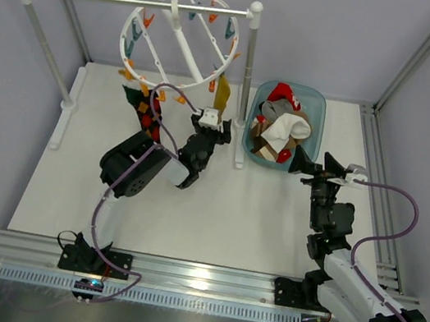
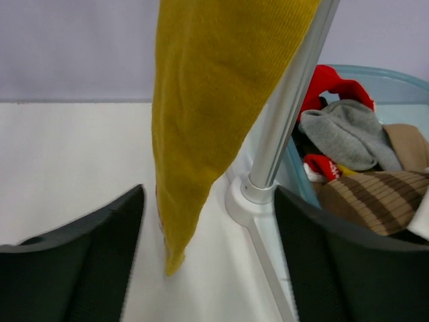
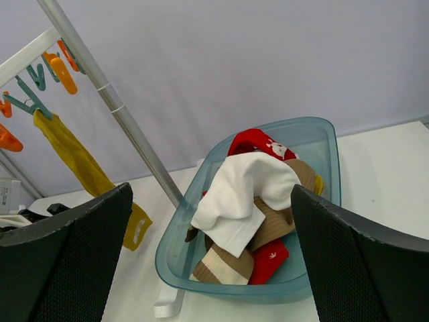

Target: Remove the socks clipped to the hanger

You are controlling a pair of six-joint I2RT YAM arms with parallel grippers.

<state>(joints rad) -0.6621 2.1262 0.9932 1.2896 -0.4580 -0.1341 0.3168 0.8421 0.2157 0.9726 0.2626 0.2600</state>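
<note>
Fingers [image 2: 74, 268] of the left gripper [image 2: 209, 194] stand spread wide, and the yellow sock [image 2: 208, 100] hangs down with its toe reaching in between them. Whether the cloth brushes either finger cannot be told. The wrist view cuts the sock off at the top, so its clip is out of sight there. From above, this gripper is mostly hidden under its own wrist block.

The right gripper [image 3: 211, 191] is spread too and holds nothing. It is poised at the near rim of the basket [image 3: 332, 161], where a white sock [image 3: 241, 194] lies over red and striped ones.

The yellow sock is clipped at the lower right rim of the hanger [image 1: 128, 37], close beside the post [image 1: 247, 83] of the rail stand [image 1: 134, 3], with little room between them. An argyle sock [image 1: 147, 111] hangs at the wheel's lower left, partly behind the left arm's cable.

Broad white desk [image 1: 231, 214] lies between the two arms, and pale walls close it in.
</note>
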